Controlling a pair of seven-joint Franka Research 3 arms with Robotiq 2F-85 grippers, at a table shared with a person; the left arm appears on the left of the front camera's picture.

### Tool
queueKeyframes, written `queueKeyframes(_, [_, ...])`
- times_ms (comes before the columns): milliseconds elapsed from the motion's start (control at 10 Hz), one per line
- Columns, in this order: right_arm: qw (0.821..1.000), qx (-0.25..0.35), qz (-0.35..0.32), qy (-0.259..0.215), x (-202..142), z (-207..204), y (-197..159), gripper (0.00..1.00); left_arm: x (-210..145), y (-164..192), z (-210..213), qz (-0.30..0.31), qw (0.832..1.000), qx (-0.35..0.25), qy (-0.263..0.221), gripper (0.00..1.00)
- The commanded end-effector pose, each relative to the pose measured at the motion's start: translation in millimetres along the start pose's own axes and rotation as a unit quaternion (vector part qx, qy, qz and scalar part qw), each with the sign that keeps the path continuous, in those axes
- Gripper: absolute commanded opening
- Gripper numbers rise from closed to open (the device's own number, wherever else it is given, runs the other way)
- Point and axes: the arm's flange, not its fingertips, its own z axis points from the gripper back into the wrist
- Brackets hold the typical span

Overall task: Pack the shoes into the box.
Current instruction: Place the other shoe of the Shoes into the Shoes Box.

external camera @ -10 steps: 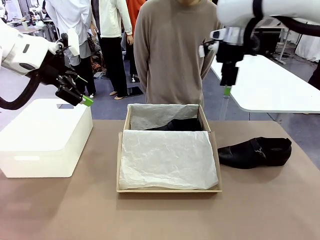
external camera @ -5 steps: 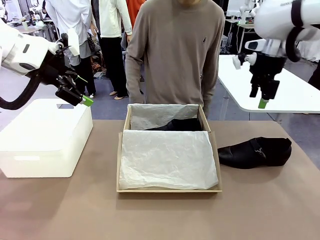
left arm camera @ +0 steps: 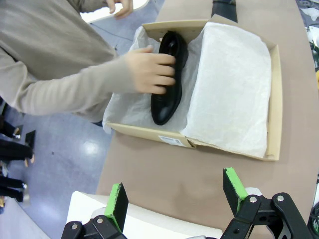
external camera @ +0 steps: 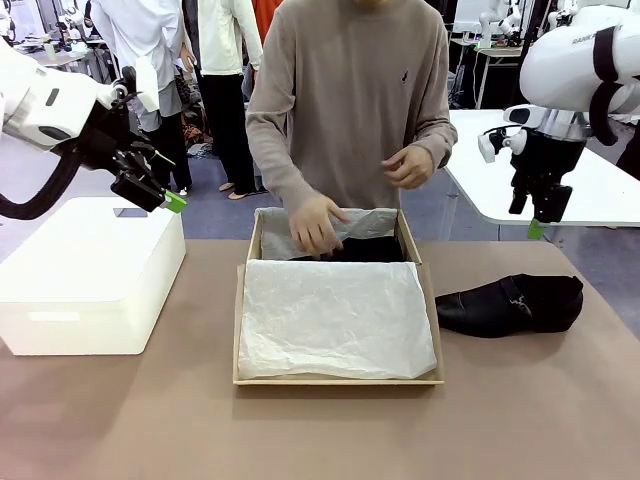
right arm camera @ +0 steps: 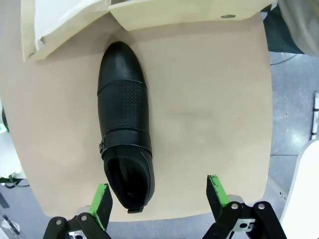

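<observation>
The tan cardboard box (external camera: 339,378) sits mid-table, its white tissue paper (external camera: 335,316) covering the near part. One black shoe (left arm camera: 169,79) lies in the far part of the box, and the person's hand (external camera: 316,224) rests on it. The other black shoe (external camera: 512,304) lies on the table right of the box, seen from above as the shoe (right arm camera: 124,122). My right gripper (external camera: 537,226) hangs open high above that shoe, its green pads (right arm camera: 103,196) apart. My left gripper (external camera: 165,196) is open above the white bin, holding nothing.
A large white bin (external camera: 88,280) stands at the table's left. The person (external camera: 350,110) stands at the far edge behind the box, one hand raised. A white table (external camera: 545,170) lies beyond at the right. The brown tabletop (external camera: 320,430) in front is bare.
My right arm swung right and lowered to hang over the loose shoe. The person brought both hands forward and put one on the shoe in the box. The left arm stayed still.
</observation>
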Motion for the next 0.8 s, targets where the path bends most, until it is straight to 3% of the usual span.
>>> queueKeyframes(0, [1.0,-0.002,-0.001,-0.001,-1,6,0,1.0,-2,2,-2,-0.005,1.0,-0.007,-0.009,1.0])
queueKeyframes(700, [1.0,0.005,-0.011,-0.001,-8,-4,0,1.0,-2,2,-2,-0.005,1.0,-0.007,-0.009,1.0])
